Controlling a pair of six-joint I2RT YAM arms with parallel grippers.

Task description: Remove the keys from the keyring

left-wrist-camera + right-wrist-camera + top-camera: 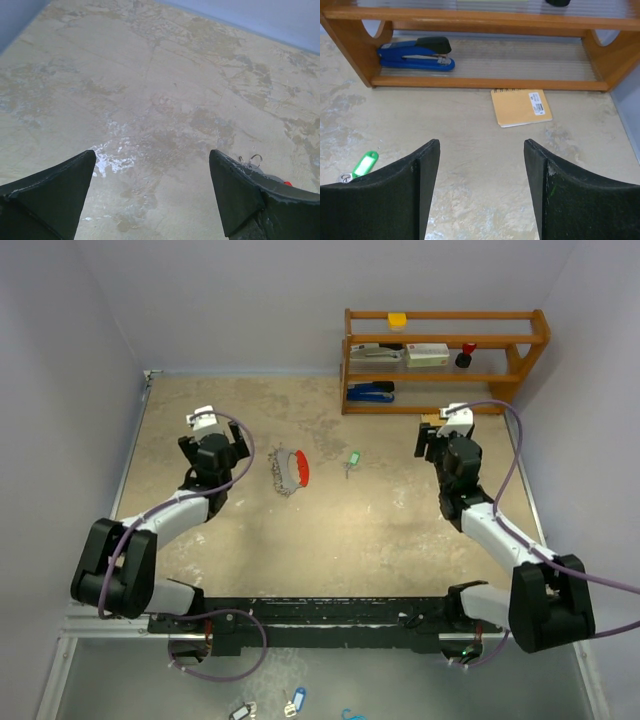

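I read both hands as empty: the left gripper (152, 167) has its jaws spread wide over bare table (150, 75), and the right gripper (481, 150) is likewise parted, facing the wooden shelf (485, 82) in the far right corner. The red keyring (301, 469) with its chain lies flat near the middle of the table, toward the far edge, between the two arms. The green-tagged key (352, 461) lies to its right, apart from it and not touching.

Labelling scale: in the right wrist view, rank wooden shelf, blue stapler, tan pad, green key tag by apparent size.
1. wooden shelf
2. blue stapler and tan pad: look alike, unranked
3. green key tag
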